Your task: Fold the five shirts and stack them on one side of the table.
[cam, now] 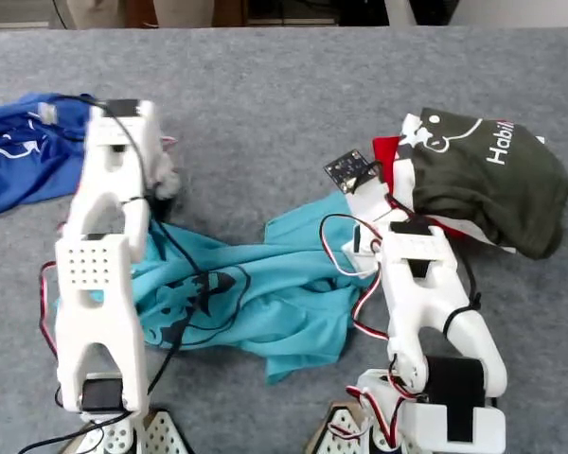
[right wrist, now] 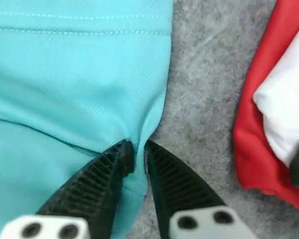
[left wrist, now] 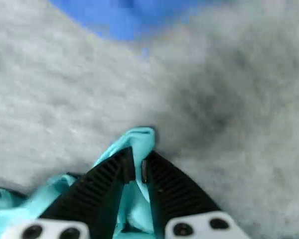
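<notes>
The teal shirt [cam: 265, 298] lies crumpled on the table [cam: 265, 95], between the blue shirt [cam: 19, 161] and the green-topped pile [cam: 488, 180]. The left gripper [left wrist: 138, 168] is clamped on one corner, the right gripper [right wrist: 138, 152] on a side edge. Draw both apart evenly, low over the surface, to flatten the fabric before folding.

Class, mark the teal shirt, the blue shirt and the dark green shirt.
teal shirt [cam: 284, 298]: high view, its crumpled middle.
blue shirt [cam: 19, 165]: high view, its body.
dark green shirt [cam: 492, 184]: high view, its rumpled body.
</notes>
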You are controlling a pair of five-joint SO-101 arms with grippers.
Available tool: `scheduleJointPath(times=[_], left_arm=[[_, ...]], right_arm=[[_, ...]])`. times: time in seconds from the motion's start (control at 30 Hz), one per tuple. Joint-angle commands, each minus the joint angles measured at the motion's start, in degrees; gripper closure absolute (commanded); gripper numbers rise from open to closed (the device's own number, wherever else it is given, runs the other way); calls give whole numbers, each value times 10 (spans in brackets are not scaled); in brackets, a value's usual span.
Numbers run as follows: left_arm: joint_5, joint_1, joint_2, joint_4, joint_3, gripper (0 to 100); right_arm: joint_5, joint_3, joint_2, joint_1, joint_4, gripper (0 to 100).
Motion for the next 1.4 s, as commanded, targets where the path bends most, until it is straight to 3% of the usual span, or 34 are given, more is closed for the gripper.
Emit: scheduleJointPath(times=[0.0, 0.23, 0.47, 0.6, 0.77, 0.93, 1.13, 1.23, 1.37], left_arm=[[0, -49, -71, 8, -66, 982], [-18, -127, -195, 9, -70, 982], [-83, -217, -357, 9, 15, 982], [-129, -275, -423, 9, 91, 982], [-178, -331, -489, 8, 171, 982], [-241, -316, -533, -1, 262, 982], [-239, -300, -531, -125, 441, 982], [-241, -302, -537, -174, 508, 982], [-244, -303, -537, -183, 534, 982]], right_arm=[[4, 1, -19, -10, -9, 940], [4, 0, -26, -12, 2, 941], [2, -65, -215, -104, 134, 934], [-59, -131, -272, -109, 162, 833], [-72, -202, -248, -128, 179, 753], [-79, -283, -151, -201, 174, 753], [-131, -462, 112, -245, 159, 752], [-142, -604, 269, -251, 209, 752], [-142, -830, 459, -254, 322, 752]])
